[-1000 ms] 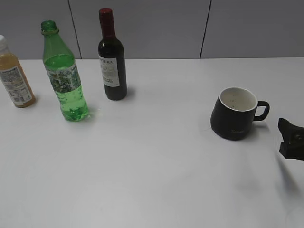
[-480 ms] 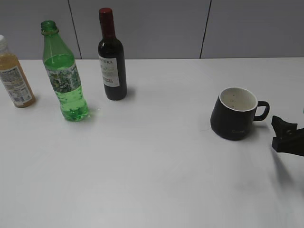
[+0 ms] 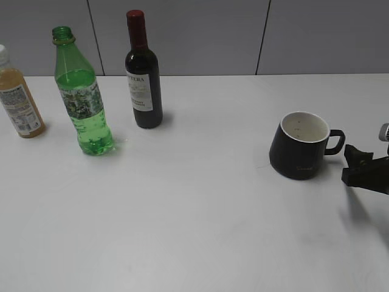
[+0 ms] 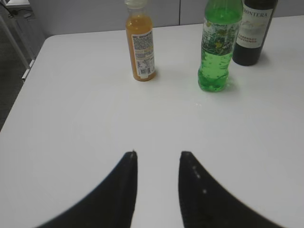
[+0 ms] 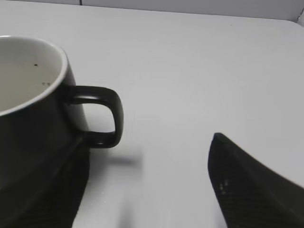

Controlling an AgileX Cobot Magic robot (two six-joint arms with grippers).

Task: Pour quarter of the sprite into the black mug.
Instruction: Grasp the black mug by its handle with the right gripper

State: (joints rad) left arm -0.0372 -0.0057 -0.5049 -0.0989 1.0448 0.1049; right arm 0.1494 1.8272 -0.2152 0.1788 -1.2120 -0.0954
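The sprite (image 3: 83, 100), an uncapped green bottle with a patterned label, stands upright at the table's far left. My left gripper (image 4: 158, 156) is open and empty, well short of the sprite (image 4: 216, 54). The black mug (image 3: 300, 146) stands upright at the right, white inside, handle pointing right. Just right of that handle is my right gripper (image 3: 349, 164), near the table surface. In the right wrist view the right gripper (image 5: 147, 156) is wide open with only table between its fingers. The black mug (image 5: 28, 118) fills the left, its handle (image 5: 108, 118) ahead near the left finger.
An orange juice bottle (image 3: 19, 100) stands left of the sprite. A dark wine bottle (image 3: 143, 79) stands behind and to its right. A grey panelled wall (image 3: 261, 36) runs behind the white table (image 3: 200, 213). The table's left edge (image 4: 28, 71) shows in the left wrist view.
My right gripper has slid left along the table toward the mug's handle, staying wide open. The bottles, the mug and the left gripper have not moved.
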